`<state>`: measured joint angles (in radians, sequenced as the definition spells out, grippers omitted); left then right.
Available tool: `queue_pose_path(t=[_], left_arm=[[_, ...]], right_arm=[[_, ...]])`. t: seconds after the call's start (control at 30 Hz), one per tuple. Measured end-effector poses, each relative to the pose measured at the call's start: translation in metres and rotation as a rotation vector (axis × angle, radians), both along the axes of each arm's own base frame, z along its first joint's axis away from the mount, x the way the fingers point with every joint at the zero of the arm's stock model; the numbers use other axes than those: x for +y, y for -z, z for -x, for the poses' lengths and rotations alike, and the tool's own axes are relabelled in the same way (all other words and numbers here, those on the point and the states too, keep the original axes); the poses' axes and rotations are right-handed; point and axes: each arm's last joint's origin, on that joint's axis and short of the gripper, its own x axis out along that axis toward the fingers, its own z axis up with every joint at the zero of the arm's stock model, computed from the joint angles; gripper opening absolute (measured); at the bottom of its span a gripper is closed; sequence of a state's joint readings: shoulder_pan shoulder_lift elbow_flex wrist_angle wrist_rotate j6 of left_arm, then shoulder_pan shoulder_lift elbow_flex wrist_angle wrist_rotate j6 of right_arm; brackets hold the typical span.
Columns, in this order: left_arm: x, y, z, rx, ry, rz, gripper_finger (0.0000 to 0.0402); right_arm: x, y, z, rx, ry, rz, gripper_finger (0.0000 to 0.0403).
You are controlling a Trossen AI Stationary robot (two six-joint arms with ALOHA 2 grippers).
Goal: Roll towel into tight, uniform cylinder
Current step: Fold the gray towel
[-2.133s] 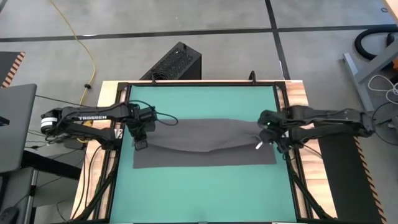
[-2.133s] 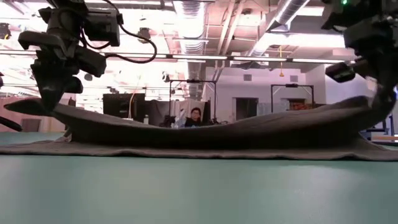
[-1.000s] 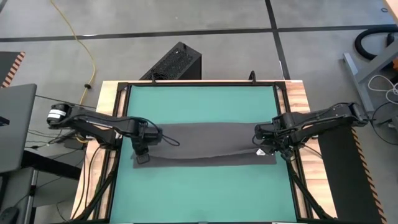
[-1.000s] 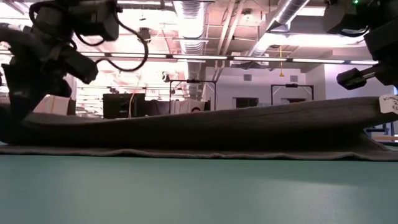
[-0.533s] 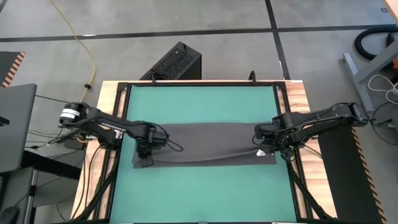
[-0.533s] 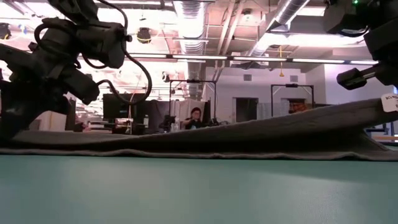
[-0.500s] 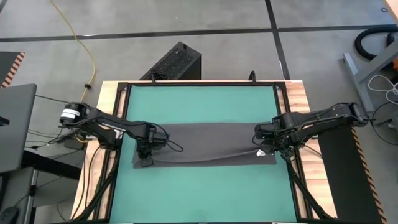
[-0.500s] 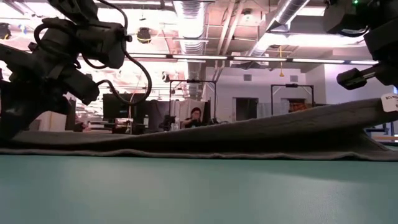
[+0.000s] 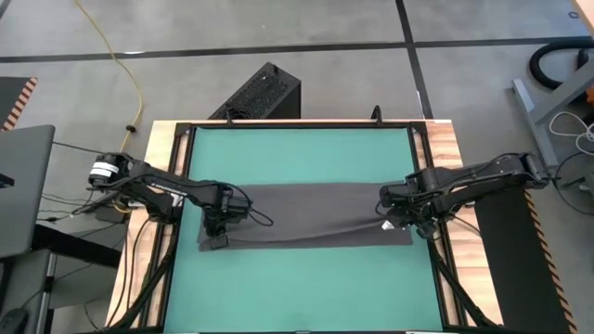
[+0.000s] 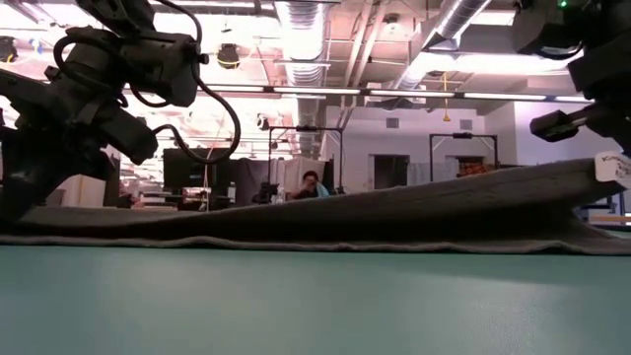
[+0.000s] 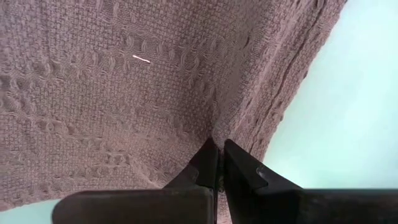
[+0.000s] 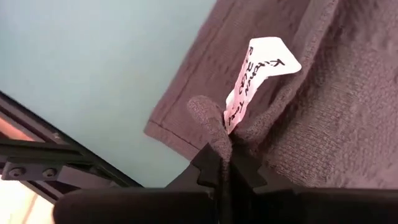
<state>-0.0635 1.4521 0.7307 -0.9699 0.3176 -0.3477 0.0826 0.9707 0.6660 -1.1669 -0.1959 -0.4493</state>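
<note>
Towel lies across the middle of the green mat on the worktop, folded over lengthwise: top layer drawn toward the near side, with a strip of the bottom layer showing along the near edge.

Left hand at the towel's left end, low on the cloth. In the left wrist view its fingers are pressed together w/ the weave pinched at the tips, so clamped on the towel. Right hand at the right end. In the right wrist view its fingers nip a bunched fold of cloth just beside the white tag. They look clamped on the towel, though the grip may be starting to ease, can't tell for sure.

What changed: a couple of secs ago both ends were held up and the far edge sagged between them. Since then the hands have carried that edge toward the near side. Left end has dropped to the mat, and in the low view the cloth now slopes from flat at that side up to the right end, which is still raised, tag hanging near the hand. Over the last half sec almost nothing moved.

Meaning for the task: looks like the first turn-over is laid, not yet a roll. It's flat and loose, w/ a slight wave along the folded edge. My guess: right end needs setting down level w/ the left, then regrip at the fold and keep turning. Risk: uneven ends would give a cone, not an even cylinder.
</note>
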Motion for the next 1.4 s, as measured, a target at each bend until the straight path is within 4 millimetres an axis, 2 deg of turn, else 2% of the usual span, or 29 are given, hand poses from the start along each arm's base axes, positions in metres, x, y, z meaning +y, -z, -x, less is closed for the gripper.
queue_pose_path(t=[0.3, 0.53, 0.73, 1.23, 1.4], left_arm=[[0.000, 0.000, 0.000, -0.005, 0.014, 0.001, 0.0000], [0.000, 0.000, 0.000, -0.008, 0.023, 0.002, 0.0000], [0.000, 0.000, 0.000, -0.007, 0.021, 0.013, 0.0000], [0.000, 0.000, 0.000, -0.006, 0.019, 0.016, 0.0000], [0.000, 0.000, 0.000, -0.009, 0.027, 0.021, 0.0000]], right_arm=[[-0.001, 0.000, 0.003, 0.039, 0.067, 0.042, 0.0076], [-0.001, -0.013, -0.002, -0.001, 0.092, 0.033, 0.0103], [0.000, -0.025, 0.000, 0.022, 0.107, 0.008, 0.0103], [-0.001, -0.027, 0.001, 0.033, 0.112, 0.008, 0.0103], [-0.003, -0.027, 0.000, 0.020, 0.140, 0.099, 0.0106]])
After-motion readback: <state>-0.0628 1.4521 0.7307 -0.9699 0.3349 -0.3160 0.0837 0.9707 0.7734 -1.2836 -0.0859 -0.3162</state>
